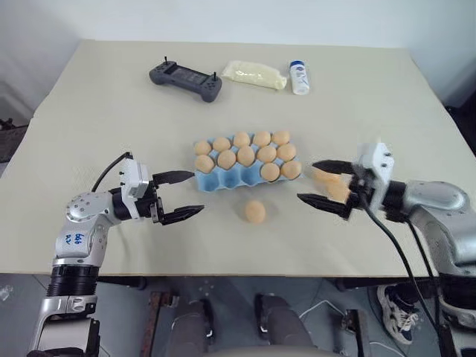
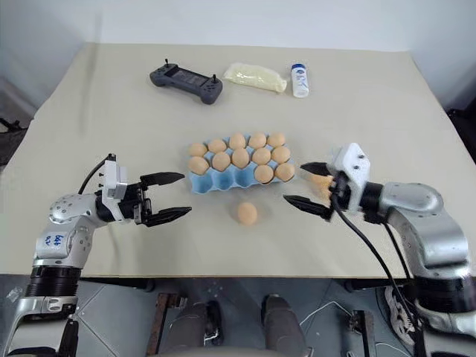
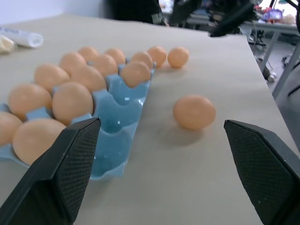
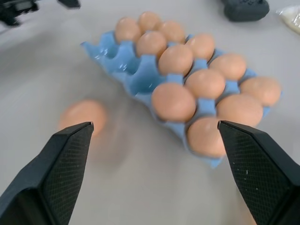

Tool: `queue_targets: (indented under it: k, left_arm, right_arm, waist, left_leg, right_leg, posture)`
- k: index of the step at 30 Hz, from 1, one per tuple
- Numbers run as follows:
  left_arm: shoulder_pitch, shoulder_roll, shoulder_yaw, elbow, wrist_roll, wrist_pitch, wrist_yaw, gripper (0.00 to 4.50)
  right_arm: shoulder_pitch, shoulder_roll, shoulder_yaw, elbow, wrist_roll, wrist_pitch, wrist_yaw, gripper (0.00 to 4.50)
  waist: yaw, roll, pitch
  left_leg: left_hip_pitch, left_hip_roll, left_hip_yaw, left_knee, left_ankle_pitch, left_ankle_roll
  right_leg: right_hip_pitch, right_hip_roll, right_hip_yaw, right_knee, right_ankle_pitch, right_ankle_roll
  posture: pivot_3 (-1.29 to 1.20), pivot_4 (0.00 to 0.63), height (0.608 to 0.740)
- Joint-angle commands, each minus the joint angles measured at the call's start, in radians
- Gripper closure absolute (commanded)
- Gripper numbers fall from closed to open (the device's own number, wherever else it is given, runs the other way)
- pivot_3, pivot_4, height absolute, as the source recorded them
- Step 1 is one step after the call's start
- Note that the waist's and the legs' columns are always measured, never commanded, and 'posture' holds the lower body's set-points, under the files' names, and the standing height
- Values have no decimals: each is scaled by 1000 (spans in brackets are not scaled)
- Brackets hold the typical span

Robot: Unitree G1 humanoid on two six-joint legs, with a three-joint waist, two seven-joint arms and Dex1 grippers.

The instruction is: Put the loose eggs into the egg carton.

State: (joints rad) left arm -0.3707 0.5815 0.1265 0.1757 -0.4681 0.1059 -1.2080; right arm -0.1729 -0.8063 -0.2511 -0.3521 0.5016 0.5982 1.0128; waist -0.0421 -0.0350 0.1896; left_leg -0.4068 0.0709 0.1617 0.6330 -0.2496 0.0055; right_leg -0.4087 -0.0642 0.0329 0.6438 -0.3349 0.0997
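The light blue egg carton lies mid-table with tan eggs in its two far rows and at the right end of its near row; the near-left cups are bare. One loose egg rests on the table just in front of the carton. Two more loose eggs lie right of the carton's right end and show between the fingers of my right gripper, whose jaws stand wide open and clear of them. My left gripper is open at the carton's left end, holding nothing.
At the far side of the table lie a dark grey game controller, a pale yellow wrapped packet and a small white bottle. The table's front edge runs just below both arms.
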Motion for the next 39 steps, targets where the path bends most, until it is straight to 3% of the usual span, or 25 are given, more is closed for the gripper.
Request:
queue_targets:
  k: [1,6,15,22,30,39]
  left_arm:
    - [-8,0,18,14,-22,-19,-22,0]
    - [-40,-10,11,57,-9,-33,-39,0]
    - [-81,-19,1,88,-2,-44,-54,0]
    - [-70,-24,-1,66,-7,-42,-45,0]
    - [-21,-19,16,-4,-21,-29,-20,0]
    - [77,10,54,-92,-44,-2,-10,0]
  right_arm:
    - [124,-57,-171,-104,66,39,21,62]
    - [246,-68,-255,-149,98,58,0,62]
    - [210,-49,-194,-157,112,54,-71,62]
    - [17,-11,51,-144,133,87,-80,62]
    - [-189,100,352,-8,-8,17,-67,62]
    - [-286,214,500,152,-144,-100,-46,62]
  waist:
    - [9,0,0]
    - [6,-1,-1]
    - [6,-1,-1]
    - [4,-1,-1]
    - [-3,-1,-1]
    - [-13,-1,-1]
  left_leg:
    - [0,0,0,0,0,0]
    - [1,0,1,2,0,1]
    - [2,0,1,1,2,2]
    - [1,1,1,1,2,2]
    - [0,1,1,2,1,1]
    - [0,1,2,2,1,1]
  right_leg:
    - [0,0,0,0,0,0]
    - [2,0,1,0,1,0]
    - [2,0,1,0,3,-1]
    - [1,1,0,0,3,-2]
    - [0,0,0,0,3,-2]
    - [-1,0,0,0,3,-2]
  posture:
    - [0,150,740]
    - [0,150,740]
    - [0,150,740]
    - [0,150,740]
    - [0,150,740]
    - [0,150,740]
